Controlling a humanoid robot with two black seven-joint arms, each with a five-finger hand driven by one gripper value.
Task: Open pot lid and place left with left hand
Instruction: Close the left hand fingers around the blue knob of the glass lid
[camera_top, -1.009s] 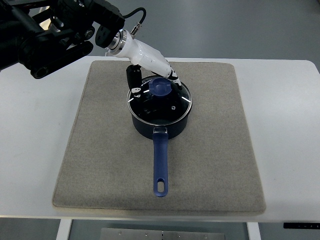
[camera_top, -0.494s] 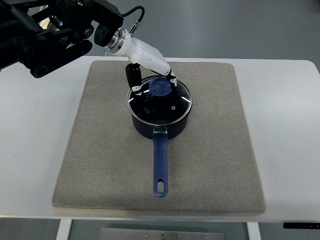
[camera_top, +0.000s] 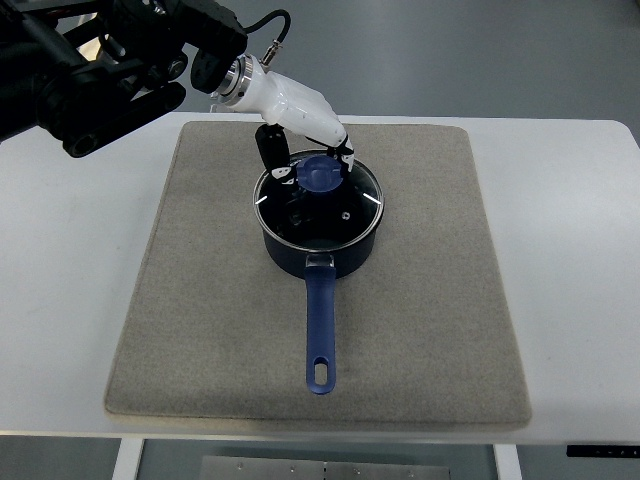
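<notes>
Task status: early stage, lid (camera_top: 322, 203) seated level on the blue pot (camera_top: 320, 250) with no visible gap at the rim, so lifting not yet done. Pot located near the centre of the grey mat (camera_top: 420, 300), slightly toward 12 o'clock, with long handle (camera_top: 320, 330) pointing to 6 o'clock. Left hand (camera_top: 305, 135) positioned at the 11 o'clock side of the lid, arm entering from the upper left corner. Fingers (camera_top: 342, 152) curled partway around the blue knob (camera_top: 321, 175), dark thumb-side digit at 9 o'clock of the knob and light fingertips at 1 o'clock. Contact with the knob probable on both sides but not confirmed (view too small to show a firm pinch); grasp state therefore not determinable from this view. Nothing else held. Remaining steps, as judged: secure the knob, raise the lid clear of the rim, carry toward 9 o'clock, set down on the free mat area left of the pot, release. Right hand absent from view
</notes>
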